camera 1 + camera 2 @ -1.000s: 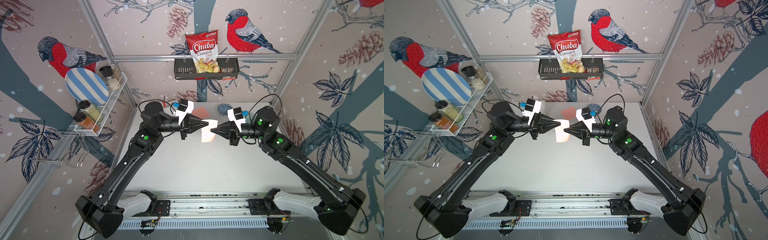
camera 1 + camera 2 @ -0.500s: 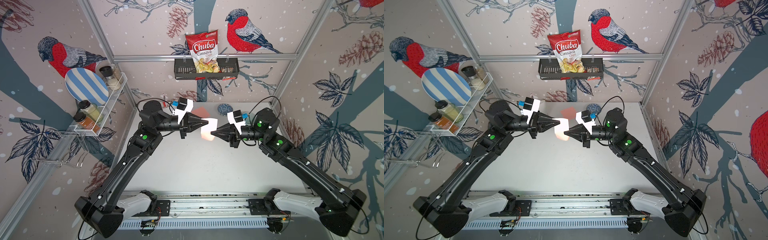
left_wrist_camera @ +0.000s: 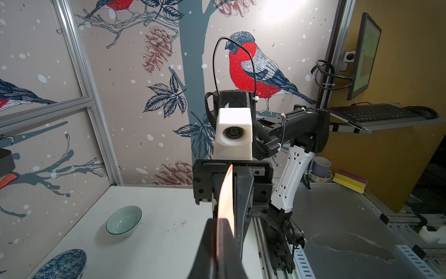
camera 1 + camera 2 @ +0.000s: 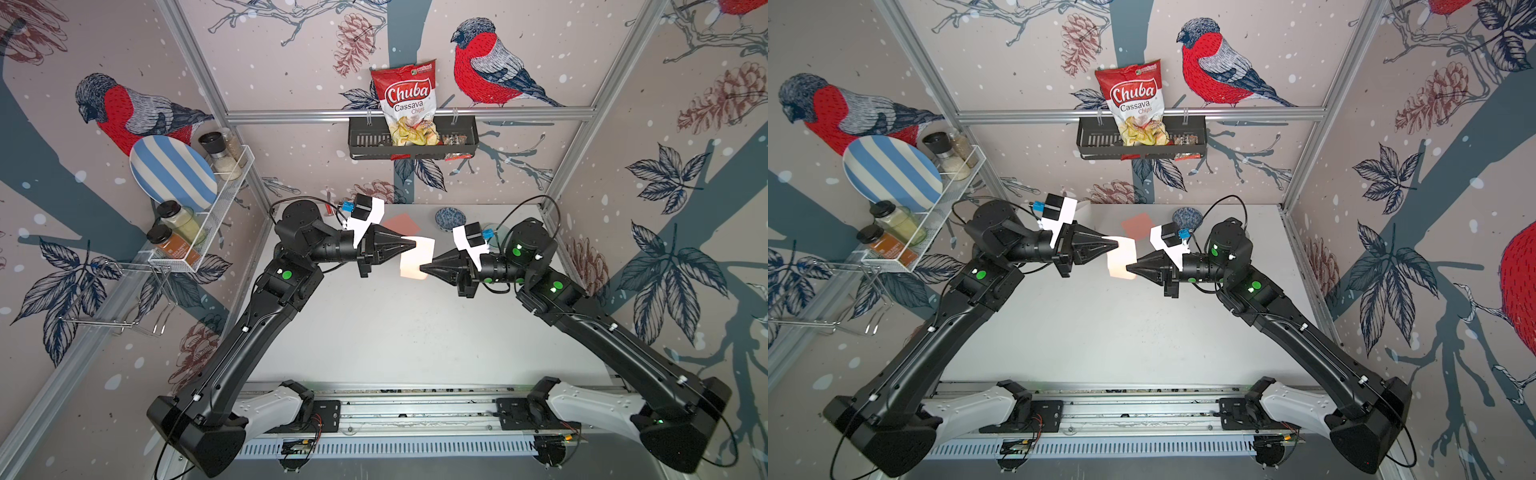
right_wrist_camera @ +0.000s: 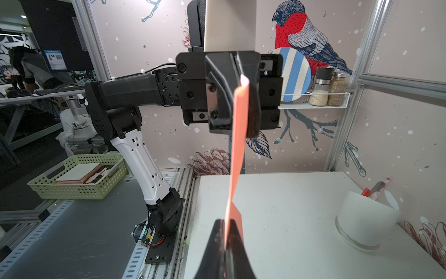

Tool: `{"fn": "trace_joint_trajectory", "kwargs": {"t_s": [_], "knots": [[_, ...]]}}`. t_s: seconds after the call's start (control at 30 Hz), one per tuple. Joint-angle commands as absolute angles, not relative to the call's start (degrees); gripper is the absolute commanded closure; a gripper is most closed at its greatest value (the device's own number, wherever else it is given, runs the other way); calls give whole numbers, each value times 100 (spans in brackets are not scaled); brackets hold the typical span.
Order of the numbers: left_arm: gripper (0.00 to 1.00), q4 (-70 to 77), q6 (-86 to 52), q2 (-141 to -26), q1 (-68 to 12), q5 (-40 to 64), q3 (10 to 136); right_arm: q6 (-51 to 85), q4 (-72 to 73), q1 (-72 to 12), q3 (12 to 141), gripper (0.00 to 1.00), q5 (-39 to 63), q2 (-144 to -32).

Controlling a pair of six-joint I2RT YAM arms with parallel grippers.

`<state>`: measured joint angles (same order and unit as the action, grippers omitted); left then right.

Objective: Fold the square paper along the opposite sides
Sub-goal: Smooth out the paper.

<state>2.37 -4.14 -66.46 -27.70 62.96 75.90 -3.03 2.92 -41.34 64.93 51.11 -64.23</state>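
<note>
The paper (image 4: 417, 258) hangs in the air above the surface (image 4: 395, 332), between the two claws. The left claw (image 4: 412, 245) pinches one side and the right claw (image 4: 422, 269) pinches the opposite side. Glare bleaches it white in both top views. The wrist views show it orange and edge-on, its face hidden.

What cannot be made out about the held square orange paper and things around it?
The thin square orange paper: it looks washed-out white in both top views, and both wrist views see it edge-on, so any crease is hidden.
An orange patch on the white table: sheet or tinted shadow, unclear; the left gripper covers its edge.
The small packets in the black wire basket: too small to read.
</note>
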Motion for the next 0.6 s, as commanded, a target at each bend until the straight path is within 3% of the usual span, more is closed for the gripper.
{"fn": "trace_joint_trajectory", "kwargs": {"t_s": [0.0,0.07,0.13,0.37,0.4,0.43,0.47,0.5,0.53,0.57], "knots": [[100,396,-369,-6598,-2756,6258,7664,-343,272,-4151,6452,76,5063,-6396],[100,368,-356,-6596,-2752,6258,7664,-344,279,-4157,6434,74,5062,-6385],[100,344,-337,-6600,-2760,6249,7673,-289,306,-4157,6418,100,4983,-6383],[100,264,-264,-6583,-2759,6223,7714,-302,290,-4184,6386,100,4962,-6366],[100,259,-256,-6583,-2755,6214,7723,-319,290,-4184,6373,93,4953,-6347],[100,256,-254,-6579,-2752,6209,7718,-329,291,-4184,6348,76,4948,-6335],[100,247,-244,-6569,-2751,6205,7727,-338,290,-4184,6325,73,4949,-6335],[100,234,-240,-6576,-2746,6205,7736,-336,307,-4184,6309,76,4939,-6325],[100,233,-244,-6571,-2750,6205,7741,-313,316,-4184,6295,94,4897,-6319],[100,232,-233,-6566,-2750,6206,7743,-285,336,-4188,6289,100,4860,-6319]]}}
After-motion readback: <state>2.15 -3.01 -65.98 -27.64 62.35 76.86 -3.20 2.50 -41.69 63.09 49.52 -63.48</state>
